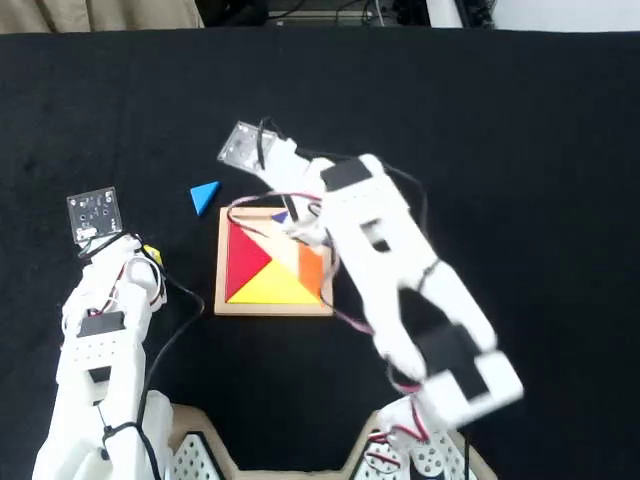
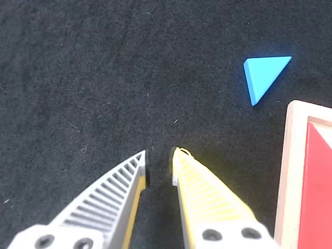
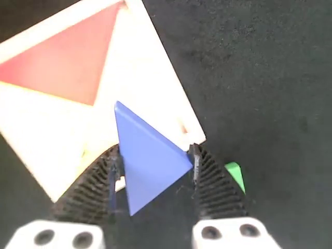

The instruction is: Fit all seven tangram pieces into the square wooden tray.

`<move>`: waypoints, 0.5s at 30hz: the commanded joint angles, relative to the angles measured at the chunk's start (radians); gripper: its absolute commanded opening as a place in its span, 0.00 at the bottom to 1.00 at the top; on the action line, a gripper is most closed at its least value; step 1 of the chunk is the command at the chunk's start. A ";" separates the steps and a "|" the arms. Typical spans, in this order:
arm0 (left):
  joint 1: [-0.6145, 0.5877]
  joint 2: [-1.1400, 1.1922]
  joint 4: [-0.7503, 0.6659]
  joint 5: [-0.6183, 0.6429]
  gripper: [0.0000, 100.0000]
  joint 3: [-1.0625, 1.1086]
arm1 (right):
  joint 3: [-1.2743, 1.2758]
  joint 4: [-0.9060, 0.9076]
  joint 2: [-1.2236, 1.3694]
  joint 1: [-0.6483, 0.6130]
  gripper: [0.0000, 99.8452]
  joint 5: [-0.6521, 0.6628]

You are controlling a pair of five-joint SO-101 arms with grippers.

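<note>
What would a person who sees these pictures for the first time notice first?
First, the dark blue triangle clamped in the right gripper, over the far edge of the wooden tray. Then the red piece and yellow piece inside it, and a light blue triangle alone on the black cloth near the tray's far left corner.

Light falls evenly from overhead. The black cloth (image 1: 500,120) absorbs it and carries no distinct shadows. The white right arm (image 1: 385,250) reads very bright, close to washed out. In the right wrist view the wooden tray (image 3: 155,78) is overexposed and its red triangle (image 3: 67,62) looks pale. The blue-violet triangle (image 3: 150,161) shows no glare. The light blue triangle (image 2: 262,75) is lit flat.
</note>
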 commanded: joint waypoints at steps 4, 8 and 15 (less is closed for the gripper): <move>0.015 -0.020 -0.020 0.003 0.10 -0.008 | -0.162 -0.002 0.151 -0.008 0.05 -0.077; 0.015 -0.020 -0.020 0.003 0.10 -0.008 | -0.170 -0.029 0.196 0.014 0.05 -0.083; 0.015 -0.020 -0.020 0.003 0.10 -0.008 | -0.176 -0.032 0.240 0.014 0.05 -0.092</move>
